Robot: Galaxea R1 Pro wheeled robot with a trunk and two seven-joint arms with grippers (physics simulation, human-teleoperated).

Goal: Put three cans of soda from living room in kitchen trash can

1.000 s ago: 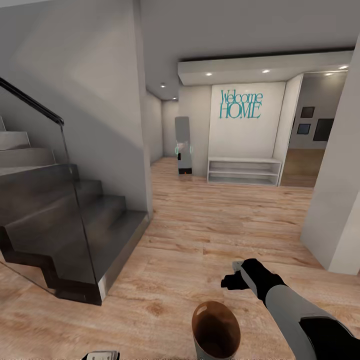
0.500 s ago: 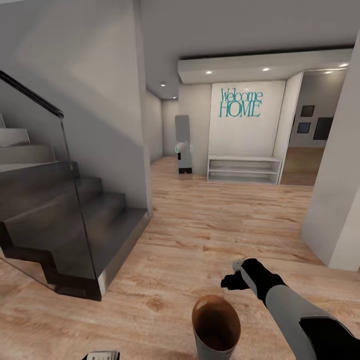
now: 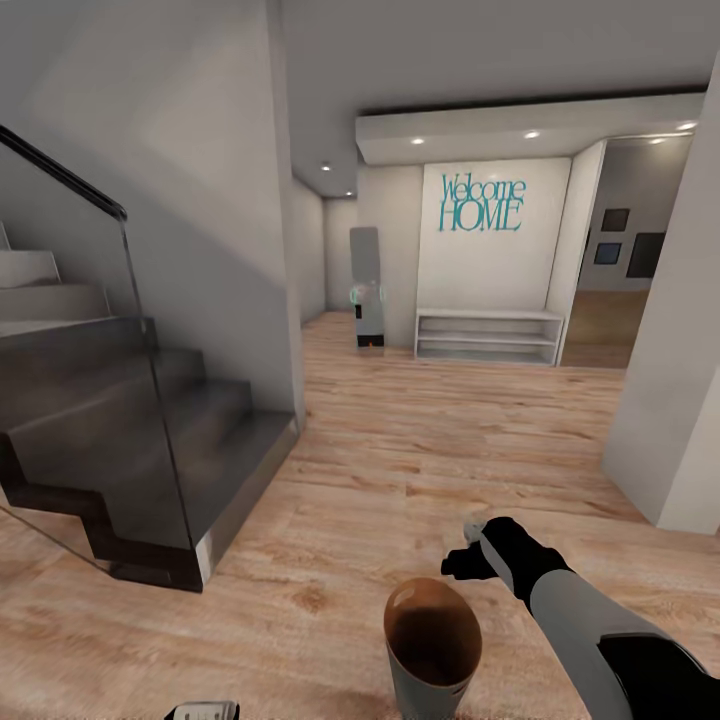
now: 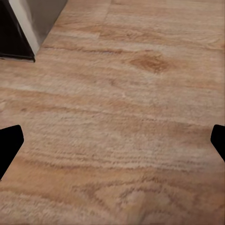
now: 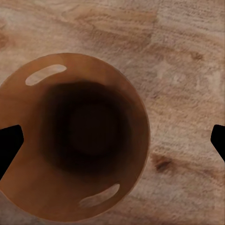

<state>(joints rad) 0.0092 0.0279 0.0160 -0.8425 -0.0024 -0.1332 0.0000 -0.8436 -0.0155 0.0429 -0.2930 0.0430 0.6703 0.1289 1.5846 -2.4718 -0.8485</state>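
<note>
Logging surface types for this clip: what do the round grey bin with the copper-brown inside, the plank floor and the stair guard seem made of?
The round grey bin looks like metal or glossy plastic: its copper-brown inside carries a sheen. The plank floor reads as light matte wood, with grain and knots. The stair guard looks like clear glass, since the dark steps show through it.

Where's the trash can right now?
In the head view the trash can sits bottom centre over the wood floor, just left of the right gripper; the right wrist view looks into it.

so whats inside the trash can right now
Nothing visible: the trash can shows only its glossy copper-brown wall and a dark, shadowed bottom, with no cans. The deepest part is too dark to check fully.
</note>
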